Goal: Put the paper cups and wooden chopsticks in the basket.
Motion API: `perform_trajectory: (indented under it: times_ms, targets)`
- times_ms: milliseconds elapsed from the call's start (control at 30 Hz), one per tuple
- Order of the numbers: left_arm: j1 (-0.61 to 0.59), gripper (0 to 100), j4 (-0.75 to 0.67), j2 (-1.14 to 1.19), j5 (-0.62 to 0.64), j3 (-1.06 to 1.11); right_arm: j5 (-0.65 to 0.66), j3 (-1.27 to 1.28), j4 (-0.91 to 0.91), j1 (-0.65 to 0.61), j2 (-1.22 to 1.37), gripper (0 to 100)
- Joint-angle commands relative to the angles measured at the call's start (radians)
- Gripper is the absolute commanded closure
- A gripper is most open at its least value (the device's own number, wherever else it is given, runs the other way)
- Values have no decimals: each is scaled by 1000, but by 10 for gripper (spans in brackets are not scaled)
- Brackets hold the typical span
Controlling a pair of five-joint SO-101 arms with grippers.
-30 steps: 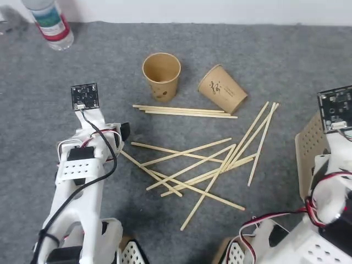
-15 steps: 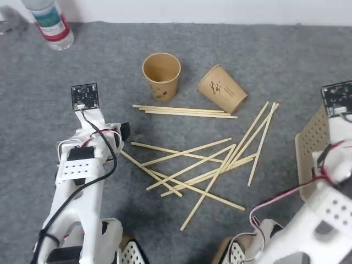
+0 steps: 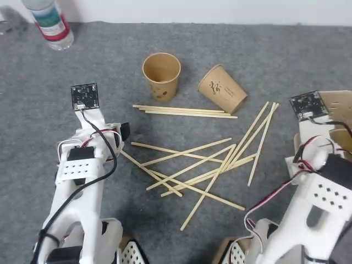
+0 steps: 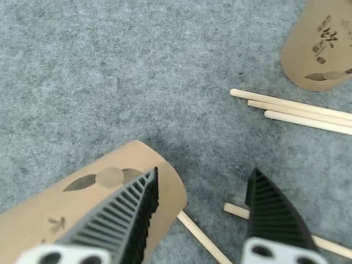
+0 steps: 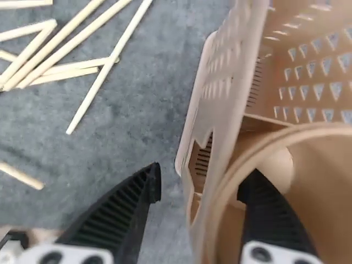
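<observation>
One paper cup (image 3: 161, 74) stands upright at the back; a second cup (image 3: 221, 89) lies tipped beside it. Several wooden chopsticks (image 3: 203, 159) are scattered mid-table. My left gripper (image 4: 204, 175) is open just above the carpet. A third cup (image 4: 82, 212) lies on its side against the outside of one finger, and three chopsticks (image 4: 297, 110) lie farther off. My right gripper (image 5: 204, 171) is open at the tan basket (image 5: 264, 71). The basket wall and the rim of a cup (image 5: 286, 181) inside the basket sit between its fingers.
A plastic bottle (image 3: 49, 19) stands at the back left corner. The basket (image 3: 336, 102) is at the right edge, partly behind the right arm (image 3: 316, 165). The left arm (image 3: 82, 165) covers the front left. Bare grey carpet lies behind the cups.
The right arm has swung inward from the right edge and further down the high view, now covering more of the basket. The left arm, cups and chopsticks have not moved.
</observation>
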Motion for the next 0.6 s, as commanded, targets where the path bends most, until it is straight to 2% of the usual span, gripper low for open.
perform_trajectory:
  times_ms: [0, 100, 200, 233, 433, 567]
  targets:
    - [-5, 742, 31, 6, 11, 8, -11, 40, -54, -5, 27, 765]
    - [-5, 742, 31, 6, 11, 8, -8, 43, -87, 5, 27, 827]
    - [-5, 742, 31, 6, 11, 8, -5, 41, -116, 5, 27, 980]
    - [-5, 742, 31, 6, 11, 8, -5, 41, -127, 5, 27, 998]
    - [-3, 742, 31, 8, 11, 8, -14, 34, -125, 5, 28, 991]
    - [-3, 742, 31, 8, 11, 8, -66, 17, -93, 5, 28, 991]
